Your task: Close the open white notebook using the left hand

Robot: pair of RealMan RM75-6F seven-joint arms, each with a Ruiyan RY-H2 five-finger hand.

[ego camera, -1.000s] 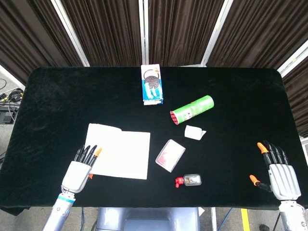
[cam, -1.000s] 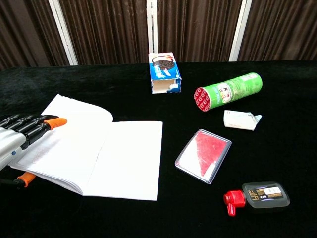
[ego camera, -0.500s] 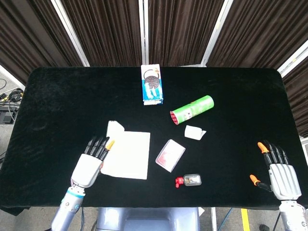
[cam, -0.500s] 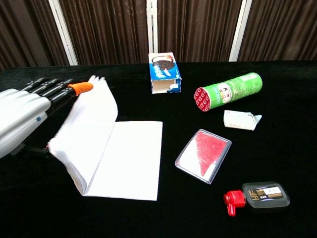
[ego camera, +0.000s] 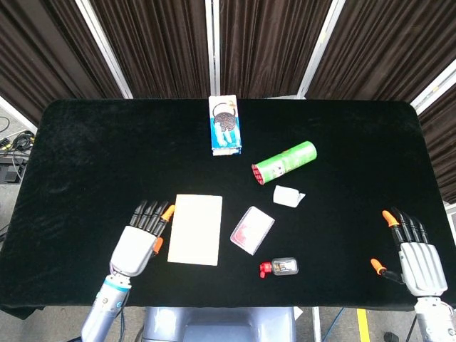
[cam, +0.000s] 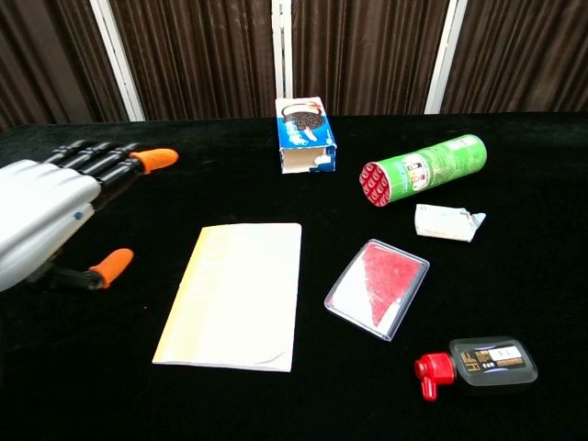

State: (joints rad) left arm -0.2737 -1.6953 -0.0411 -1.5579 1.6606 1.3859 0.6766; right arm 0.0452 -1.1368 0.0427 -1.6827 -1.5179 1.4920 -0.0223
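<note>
The white notebook (ego camera: 196,229) (cam: 234,293) lies shut and flat on the black table, its pale cover up. My left hand (ego camera: 141,239) (cam: 50,209) hovers just left of it with fingers straight and spread, holding nothing and not touching the cover. My right hand (ego camera: 413,256) rests open near the table's front right corner, far from the notebook; the chest view does not show it.
A blue cookie box (ego camera: 225,125) stands at the back centre. A green tube (ego camera: 284,162) lies right of centre, with a small white packet (ego camera: 288,196) below it. A clear case with red contents (ego camera: 252,230) and a small red-capped bottle (ego camera: 279,267) lie right of the notebook.
The left hand swept the notebook's left page up and over to the right, and the notebook went from open to shut. The hand now sits beside it. The right hand stayed put.
</note>
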